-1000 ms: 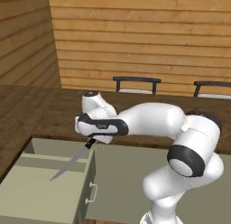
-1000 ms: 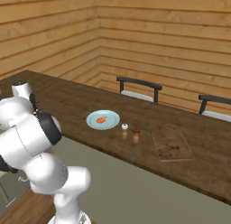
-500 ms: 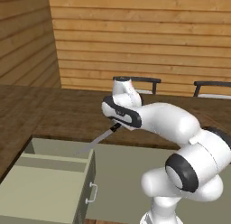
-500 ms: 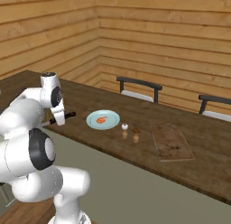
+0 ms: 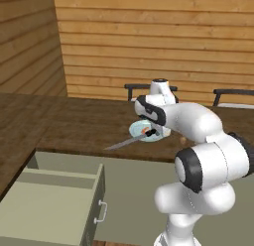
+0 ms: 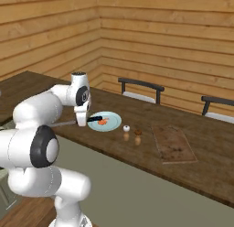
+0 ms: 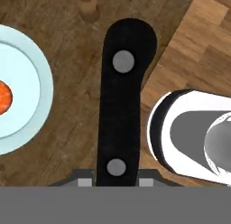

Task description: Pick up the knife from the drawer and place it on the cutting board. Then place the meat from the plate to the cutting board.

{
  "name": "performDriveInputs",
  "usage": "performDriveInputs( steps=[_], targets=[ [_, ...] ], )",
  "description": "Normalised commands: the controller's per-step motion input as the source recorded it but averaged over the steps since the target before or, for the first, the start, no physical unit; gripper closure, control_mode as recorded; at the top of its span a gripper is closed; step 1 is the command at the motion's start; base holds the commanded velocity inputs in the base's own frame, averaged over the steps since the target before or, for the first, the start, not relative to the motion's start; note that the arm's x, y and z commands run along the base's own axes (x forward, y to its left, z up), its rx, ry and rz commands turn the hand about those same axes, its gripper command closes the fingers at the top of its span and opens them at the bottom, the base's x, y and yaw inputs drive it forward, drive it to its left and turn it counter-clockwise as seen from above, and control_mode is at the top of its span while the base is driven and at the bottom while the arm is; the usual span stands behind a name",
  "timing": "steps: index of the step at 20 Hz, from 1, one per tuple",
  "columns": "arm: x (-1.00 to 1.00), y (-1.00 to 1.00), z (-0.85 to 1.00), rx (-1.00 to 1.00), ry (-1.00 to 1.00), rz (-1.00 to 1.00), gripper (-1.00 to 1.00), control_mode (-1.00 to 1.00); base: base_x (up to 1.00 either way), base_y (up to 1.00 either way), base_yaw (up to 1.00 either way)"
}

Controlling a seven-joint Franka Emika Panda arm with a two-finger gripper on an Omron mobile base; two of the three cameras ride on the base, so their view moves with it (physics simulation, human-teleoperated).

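Knife, one, clenched in gripper; one plate; one meat.

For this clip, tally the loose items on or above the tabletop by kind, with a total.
Knife, held in the gripper by its black handle: 1
Pale-blue plate: 1
Meat on the plate: 1
Small shakers, one white and one brown: 2
Cutting board: 1
Total: 6
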Motion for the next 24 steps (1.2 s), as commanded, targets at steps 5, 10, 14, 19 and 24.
performDriveInputs(
  steps=[5,10,14,19,24],
  targets=[
    [0.18,-1.0,0.52,0.08,0.1,-0.41,1.0,-1.0,0.0,0.0,0.0],
    [0.22,-1.0,0.11,0.01,0.04,-0.46,1.0,-1.0,0.0,0.0,0.0],
    [0.05,-1.0,0.0,0.0,0.01,-0.48,1.0,-1.0,0.0,0.0,0.0],
    [0.01,-1.0,-0.02,0.0,0.0,-0.47,1.0,-1.0,0.0,0.0,0.0],
    [0.03,-0.87,0.0,0.0,0.0,-0.44,1.0,-1.0,0.0,0.0,0.0]
  ],
)
